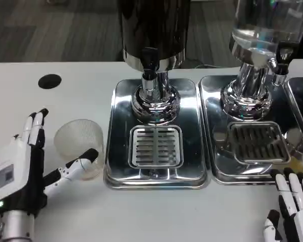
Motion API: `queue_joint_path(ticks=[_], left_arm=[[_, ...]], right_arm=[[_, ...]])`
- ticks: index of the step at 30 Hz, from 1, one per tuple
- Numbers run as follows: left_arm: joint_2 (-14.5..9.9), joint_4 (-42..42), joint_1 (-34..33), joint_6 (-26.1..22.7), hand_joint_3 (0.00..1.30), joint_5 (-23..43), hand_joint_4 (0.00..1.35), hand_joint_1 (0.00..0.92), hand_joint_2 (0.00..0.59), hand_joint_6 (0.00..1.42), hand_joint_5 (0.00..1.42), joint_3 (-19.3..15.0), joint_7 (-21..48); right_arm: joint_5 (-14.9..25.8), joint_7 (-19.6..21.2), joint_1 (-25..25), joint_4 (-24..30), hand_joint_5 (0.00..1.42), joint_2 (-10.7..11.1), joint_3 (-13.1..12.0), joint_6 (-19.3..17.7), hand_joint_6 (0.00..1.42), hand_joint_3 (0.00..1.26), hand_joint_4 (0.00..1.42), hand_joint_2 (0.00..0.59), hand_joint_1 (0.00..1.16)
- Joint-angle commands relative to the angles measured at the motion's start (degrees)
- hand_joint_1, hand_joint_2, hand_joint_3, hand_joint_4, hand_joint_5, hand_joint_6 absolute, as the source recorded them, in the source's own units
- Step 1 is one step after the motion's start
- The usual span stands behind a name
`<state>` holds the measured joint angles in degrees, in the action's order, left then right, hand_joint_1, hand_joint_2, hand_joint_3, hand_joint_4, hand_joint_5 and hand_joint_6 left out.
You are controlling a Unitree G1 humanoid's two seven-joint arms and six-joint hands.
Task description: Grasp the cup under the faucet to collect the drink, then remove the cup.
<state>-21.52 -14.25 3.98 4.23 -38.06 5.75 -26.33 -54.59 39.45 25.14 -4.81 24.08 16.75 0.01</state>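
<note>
The head view looks steeply down, close over the white table.

Bare table is left open in front of both drip trays. The path from the cup to the black faucet is bounded by the raised rim of the left tray. Room under that faucet is narrowed by the chrome pedestal, apparently just behind the grate.

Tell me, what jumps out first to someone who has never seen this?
Two shiny steel drink dispensers: the dark-bodied one at centre, the clear-tanked one at right, each above a mirror-like drip tray. At left, the white-and-black left hand is open beside a clear ribbed plastic cup on the white table.
</note>
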Motion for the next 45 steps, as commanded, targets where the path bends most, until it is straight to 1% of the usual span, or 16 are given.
queue_joint_path(ticks=[1,3,7,9,13,14,18,20,26,28,31,34,38,45], left_arm=[[0.3,-1.5,-2.0,-1.7,0.09,-0.4,0.0,0.126,0.039,0.19,0.21,1.2,1.3],[0.4,-2.0,-3.0,-2.8,0.1,-0.8,0.0,0.158,0.047,0.23,0.25,1.8,1.8],[0.4,-2.6,-3.9,-4.2,0.11,-1.1,0.01,0.187,0.048,0.29,0.3,2.9,2.6],[0.5,-2.9,-4.1,-4.5,0.14,-1.0,0.04,0.239,0.075,0.36,0.36,3.1,2.7],[0.4,-3.2,-4.4,-5.1,0.21,-1.2,0.15,0.329,0.095,0.5,0.47,3.6,2.9],[0.5,-3.2,-4.5,-5.3,0.24,-1.4,0.17,0.346,0.096,0.55,0.51,3.8,2.8],[0.7,-3.2,-4.6,-5.9,0.35,-1.5,0.3,0.378,0.112,0.85,0.69,4.2,2.3],[0.8,-3.5,-4.6,-5.7,0.41,-1.1,0.35,0.387,0.12,0.96,0.75,4.2,2.0],[1.5,-4.3,-4.3,-4.6,0.49,-0.2,0.46,0.39,0.142,1.12,0.87,3.9,0.3],[1.7,-4.6,-4.2,-4.3,0.51,0.1,0.51,0.408,0.144,1.16,0.89,3.8,-0.3],[1.9,-5.3,-4.1,-3.7,0.55,0.5,0.56,0.429,0.149,1.18,0.91,3.7,-0.9],[2.1,-5.6,-4.0,-3.1,0.59,0.8,0.62,0.475,0.136,1.2,0.93,3.6,-2.0],[2.3,-5.7,-3.8,-2.2,0.63,0.9,0.65,0.505,0.124,1.22,0.93,3.6,-3.2],[2.4,-4.8,-3.6,-2.0,0.65,1.0,0.66,0.524,0.115,1.22,0.93,3.7,-4.2]], right_arm=[[0.3,-0.7,-0.2,0.0,0.0,0.5,-0.2,-0.4,0.0,0.04,0.0,0.586,0.04],[0.5,-0.7,-0.4,-0.4,0.0,0.4,-0.2,-0.5,0.0,0.04,0.0,0.586,0.04],[1.0,-0.5,-0.6,-1.0,0.0,0.3,-0.2,-0.8,0.0,0.04,0.0,0.586,0.04],[1.3,-0.4,-0.7,-1.3,0.0,0.3,-0.3,-0.9,0.0,0.04,0.0,0.586,0.04],[1.8,-0.3,-0.8,-2.0,0.0,0.3,-0.3,-1.3,0.0,0.04,0.0,0.586,0.04],[2.0,-0.3,-0.9,-2.2,0.0,0.3,-0.3,-1.3,0.0,0.04,0.0,0.586,0.04],[2.5,-0.2,-0.9,-2.6,0.0,0.4,-0.4,-1.7,0.0,0.05,0.0,0.586,0.04],[2.7,-0.2,-0.9,-2.6,0.0,0.4,-0.5,-1.8,0.0,0.05,0.0,0.584,0.03],[3.2,-0.4,-0.9,-2.8,0.0,0.5,-0.7,-2.0,0.0,0.06,0.0,0.582,0.02],[3.3,-0.5,-0.9,-2.9,0.0,0.5,-0.6,-2.0,0.0,0.06,0.0,0.581,0.02],[3.4,-0.7,-1.1,-3.1,0.0,0.5,-0.5,-2.1,0.0,0.06,0.0,0.581,0.02],[3.4,-0.8,-1.2,-3.2,0.0,0.4,-0.5,-2.2,0.0,0.06,0.0,0.581,0.02],[3.6,-0.9,-1.3,-3.3,0.0,0.4,-0.5,-2.3,0.0,0.06,0.0,0.58,0.01],[4.0,-1.0,-1.3,-3.5,0.0,0.5,-0.6,-2.4,0.0,0.06,0.0,0.58,0.01]])
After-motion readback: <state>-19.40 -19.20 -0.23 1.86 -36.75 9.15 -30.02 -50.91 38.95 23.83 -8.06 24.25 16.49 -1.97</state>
